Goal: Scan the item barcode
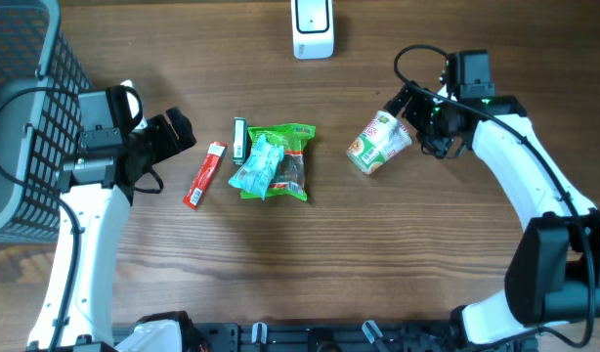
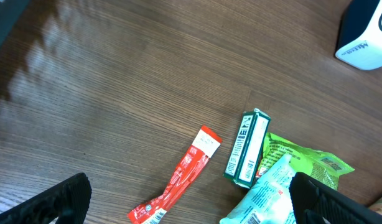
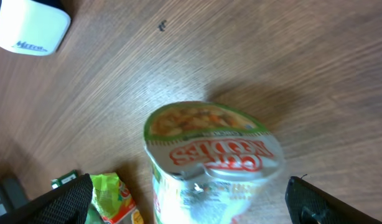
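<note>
Item: green-and-white paper noodle cup, on its side on the wooden worktop, between the wide-open, empty jaws of the right gripper. Close squarely across its body, barcode left uncovered; left gripper wide open, empty.

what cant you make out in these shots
- Barcode on the cup noodles: none shows. The right wrist view cuts the cup off at its bottom edge, and overhead the print is too small.
- White scanner: cut off by the top edge overhead; the wrist views catch only a corner.
- Green bag: partly covered by a pale blue packet.
- Print on the red stick packet: too small to read.
</note>
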